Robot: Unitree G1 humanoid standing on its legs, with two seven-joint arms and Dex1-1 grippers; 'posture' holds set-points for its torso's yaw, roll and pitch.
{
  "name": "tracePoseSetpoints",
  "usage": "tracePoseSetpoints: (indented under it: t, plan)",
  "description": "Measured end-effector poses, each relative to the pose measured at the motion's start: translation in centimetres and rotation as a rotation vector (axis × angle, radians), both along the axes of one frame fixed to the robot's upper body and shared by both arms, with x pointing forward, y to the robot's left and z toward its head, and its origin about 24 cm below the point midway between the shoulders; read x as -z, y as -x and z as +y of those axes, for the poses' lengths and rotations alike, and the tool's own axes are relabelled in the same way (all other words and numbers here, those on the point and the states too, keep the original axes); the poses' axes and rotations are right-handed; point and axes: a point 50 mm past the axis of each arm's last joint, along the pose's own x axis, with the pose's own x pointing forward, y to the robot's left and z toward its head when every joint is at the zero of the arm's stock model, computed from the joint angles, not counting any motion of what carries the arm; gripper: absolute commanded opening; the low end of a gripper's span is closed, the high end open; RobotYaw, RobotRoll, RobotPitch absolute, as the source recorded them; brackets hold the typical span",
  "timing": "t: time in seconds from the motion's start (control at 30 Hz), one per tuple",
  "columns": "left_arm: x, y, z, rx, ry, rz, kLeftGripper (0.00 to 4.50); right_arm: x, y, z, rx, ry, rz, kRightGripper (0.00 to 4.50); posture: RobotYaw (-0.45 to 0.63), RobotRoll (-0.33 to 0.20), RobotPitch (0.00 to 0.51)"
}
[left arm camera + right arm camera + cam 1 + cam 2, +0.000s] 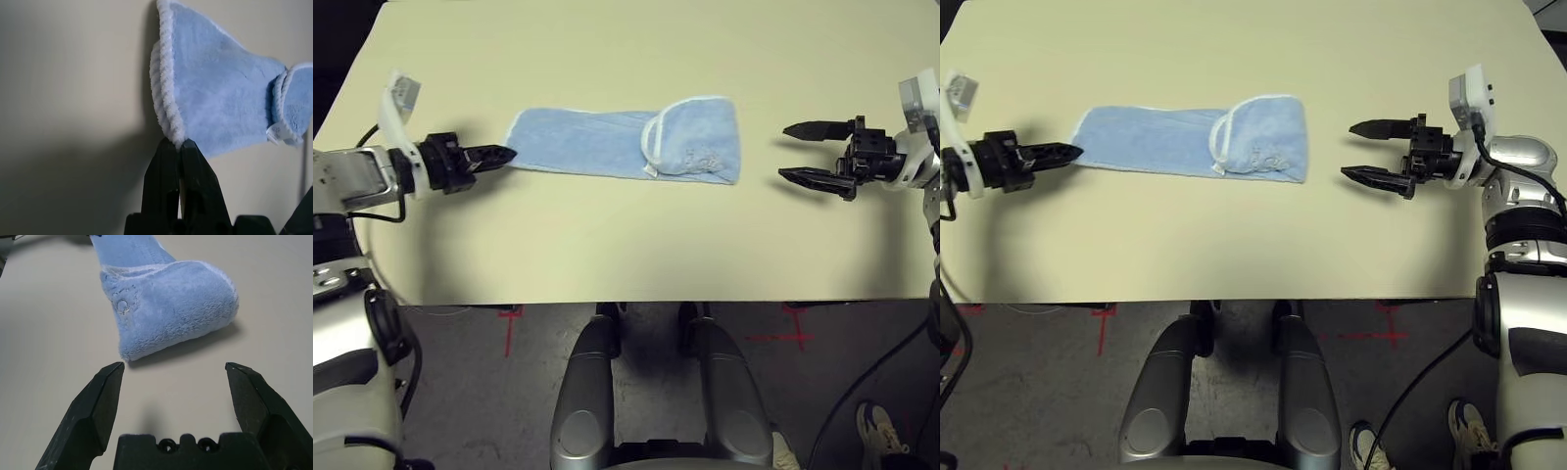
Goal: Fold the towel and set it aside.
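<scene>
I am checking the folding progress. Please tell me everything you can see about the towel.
The towel is light blue, fluffy terry cloth with a whitish stitched border. It lies flat on the beige table as a long strip, its right end folded back over itself. The shut left claw pinches its left edge; the open right claw stands apart from it.

I see even, fairly bright overhead light on the pale cream desk, without glare. Soft shadows sit under the light blue terry towel and beside the left black two-fingered claw, whose near fingers look blurred. The floor below is dim.
</scene>
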Motion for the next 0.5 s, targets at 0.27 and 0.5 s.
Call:
tracePoseSetpoints:
  t: [0.27,0.5]
  plan:
    - [0.3,1.5,0.2,0.004,-0.02,-0.023,0.04,-0.2,-0.3,0.6,-0.016,0.004,-0.005,4.5,0.13,0.0,0.354]
    - [-1.1,1.0,-0.1,0.034,-0.111,-0.071,0.04,-0.1,-0.6,1.8,-0.052,0.002,-0.004,4.5,0.13,0.0,0.346]
